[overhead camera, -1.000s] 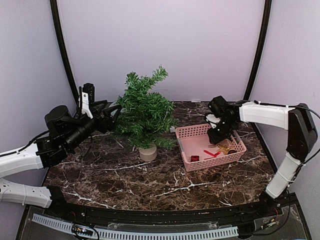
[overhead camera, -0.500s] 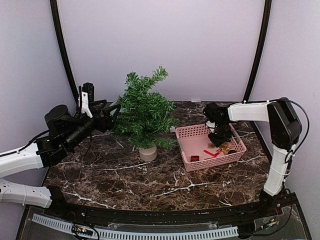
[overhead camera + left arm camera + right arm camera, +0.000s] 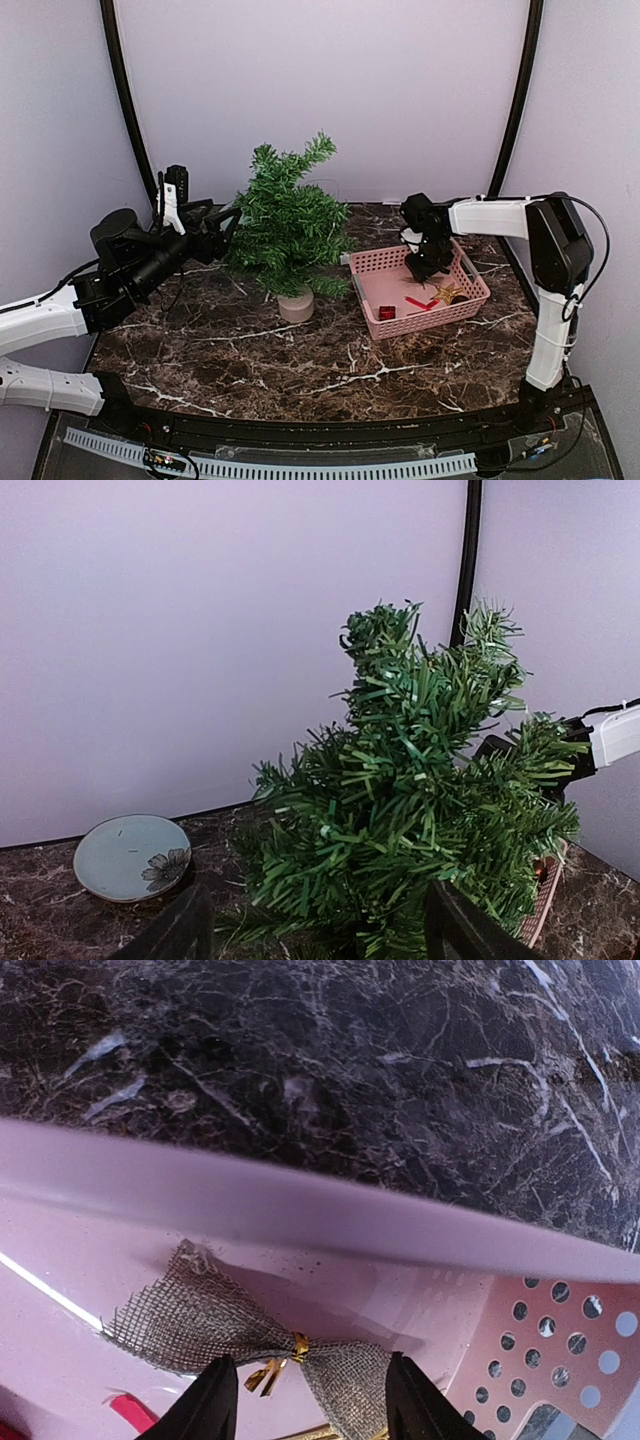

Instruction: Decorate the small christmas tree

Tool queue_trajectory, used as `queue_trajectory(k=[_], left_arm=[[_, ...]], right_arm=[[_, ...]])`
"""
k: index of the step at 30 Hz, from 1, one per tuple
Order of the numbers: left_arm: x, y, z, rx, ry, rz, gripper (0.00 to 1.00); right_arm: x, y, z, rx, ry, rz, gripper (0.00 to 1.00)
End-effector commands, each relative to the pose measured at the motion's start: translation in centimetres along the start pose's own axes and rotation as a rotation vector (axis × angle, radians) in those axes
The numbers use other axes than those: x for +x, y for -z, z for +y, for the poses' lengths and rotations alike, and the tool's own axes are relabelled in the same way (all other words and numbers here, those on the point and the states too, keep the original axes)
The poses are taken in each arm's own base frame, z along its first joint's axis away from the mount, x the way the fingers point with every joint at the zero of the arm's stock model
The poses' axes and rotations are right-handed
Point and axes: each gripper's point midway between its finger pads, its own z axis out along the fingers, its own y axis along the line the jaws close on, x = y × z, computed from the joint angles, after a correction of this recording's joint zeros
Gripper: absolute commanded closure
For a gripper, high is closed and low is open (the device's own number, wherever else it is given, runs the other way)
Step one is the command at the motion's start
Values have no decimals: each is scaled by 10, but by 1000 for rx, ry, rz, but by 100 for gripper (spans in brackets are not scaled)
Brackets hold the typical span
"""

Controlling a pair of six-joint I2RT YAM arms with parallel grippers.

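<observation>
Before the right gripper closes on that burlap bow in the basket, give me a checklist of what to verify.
1. Right gripper open: ok, its fingers stand apart.
2. Burlap bow lined up: ok, its gold-tied knot lies between the fingers in the wrist view.
3. Bow free of other pieces: cannot tell, a red piece lies close at the lower edge.
4. Room from the pink basket wall: cannot tell, the wall runs just beyond the bow.
5. Small christmas tree upright: ok, standing on its tan base.
6. Left gripper steadying the tree: no, it is open with the tree beyond its fingertips.
</observation>
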Motion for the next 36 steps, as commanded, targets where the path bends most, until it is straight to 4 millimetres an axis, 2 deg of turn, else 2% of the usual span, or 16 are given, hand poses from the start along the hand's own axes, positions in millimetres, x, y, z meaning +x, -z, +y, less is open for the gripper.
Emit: queue_trajectory(k=[1,7,12,21,26,30,32,36], left_arm=[[-4,1,1,7,13,-22,26],[-3,0,1,9,14,-21,26],[-1,0,1,12,13,-16,26],[-3,1,1,14,16,-21,26],[-4,2,3,9,20,-22,26],[-5,4,4,5,29,-25,26],[-5,5,5,1,35,-29,26],[-7,7,7,-6,51,-34,26]], right_arm=[[-12,19,-2,-62,-19,-69,51],[-5,29,6,-134,12,-96,54],[-1,13,-4,-134,8,-57,57],[-3,-7,4,-176,50,-42,61],[-1,-16,9,-191,66,-23,73],[1,-18,11,-202,66,-9,92],[2,-14,10,-201,66,-13,99],[-6,15,2,-184,32,-84,100]])
